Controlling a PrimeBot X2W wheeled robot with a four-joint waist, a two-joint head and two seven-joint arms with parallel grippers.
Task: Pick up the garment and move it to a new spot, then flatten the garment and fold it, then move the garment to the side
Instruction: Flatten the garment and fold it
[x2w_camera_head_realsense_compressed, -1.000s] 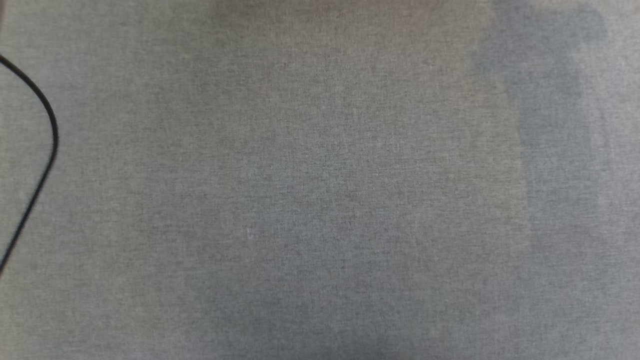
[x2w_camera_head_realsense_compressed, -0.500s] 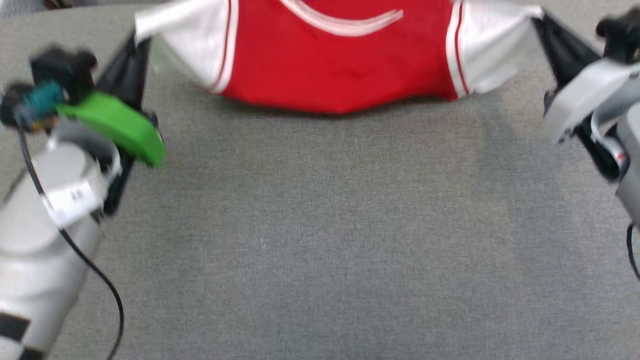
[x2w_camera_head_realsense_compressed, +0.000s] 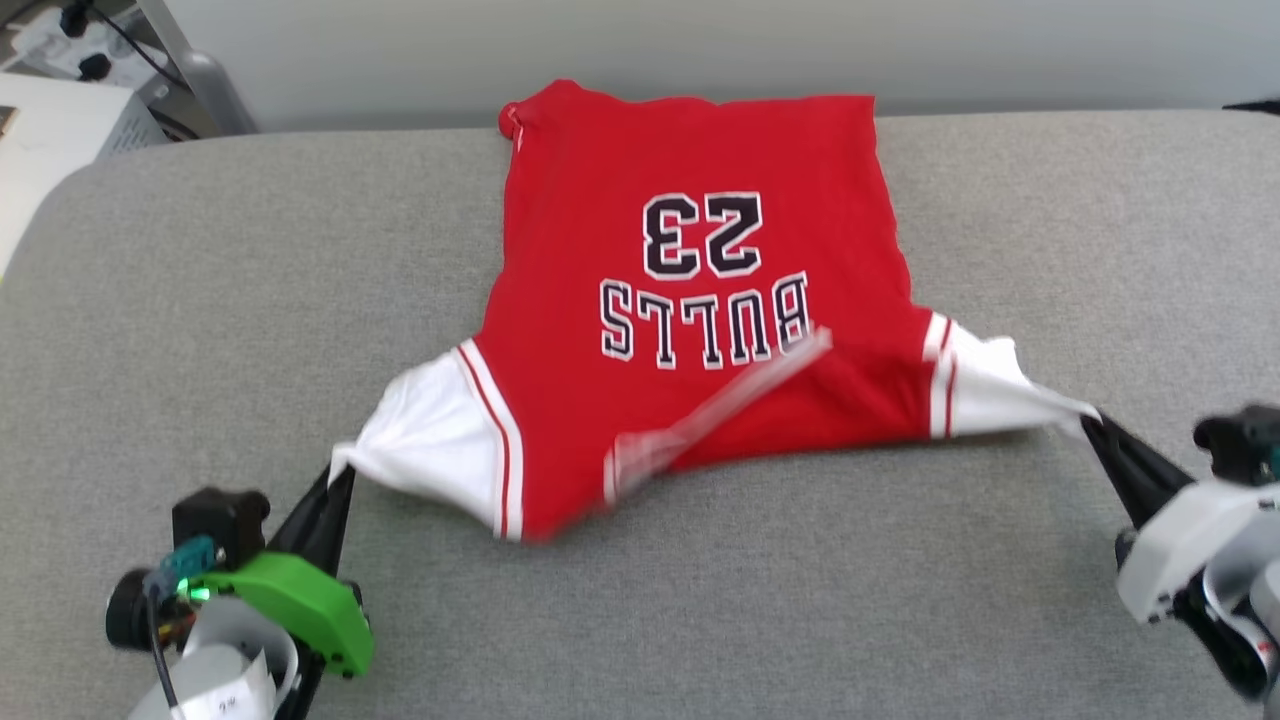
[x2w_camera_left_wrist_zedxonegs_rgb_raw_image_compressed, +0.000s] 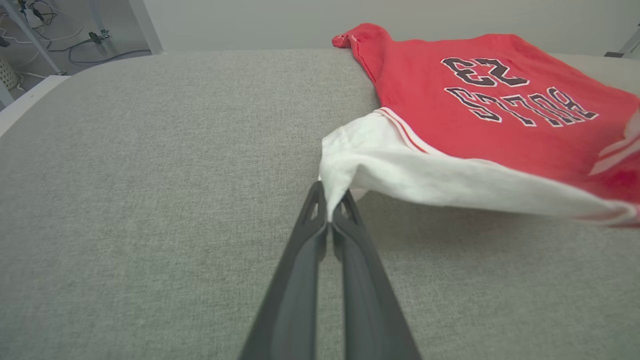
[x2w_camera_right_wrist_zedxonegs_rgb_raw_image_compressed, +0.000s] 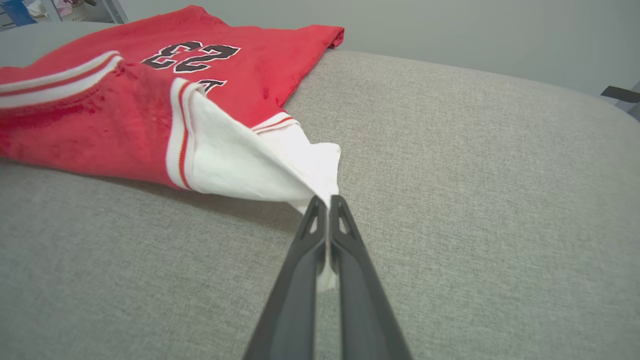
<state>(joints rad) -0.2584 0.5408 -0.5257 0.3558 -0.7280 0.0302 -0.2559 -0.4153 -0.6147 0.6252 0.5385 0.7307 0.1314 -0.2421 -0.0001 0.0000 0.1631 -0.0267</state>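
My left gripper (x2w_camera_head_realsense_compressed: 338, 472) and right gripper (x2w_camera_head_realsense_compressed: 1090, 420) each pinch shut on a white sleeve (x2w_camera_head_realsense_compressed: 430, 440) of the shirt (x2w_camera_head_realsense_compressed: 690, 300), limp, light cloth draped across the grey pad (x2w_camera_head_realsense_compressed: 200, 300), which I judge is best held by its edges.

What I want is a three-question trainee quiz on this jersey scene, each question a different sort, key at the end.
1. True or false: the left fingers and the right fingers are each shut on a white sleeve of the garment.
2. In the head view, the lettering on the garment reads: A) upright; B) upside down; C) hidden under a fold.
3. Fill in: the number printed on the garment is ___.
Key: 1 true; 2 B; 3 23.
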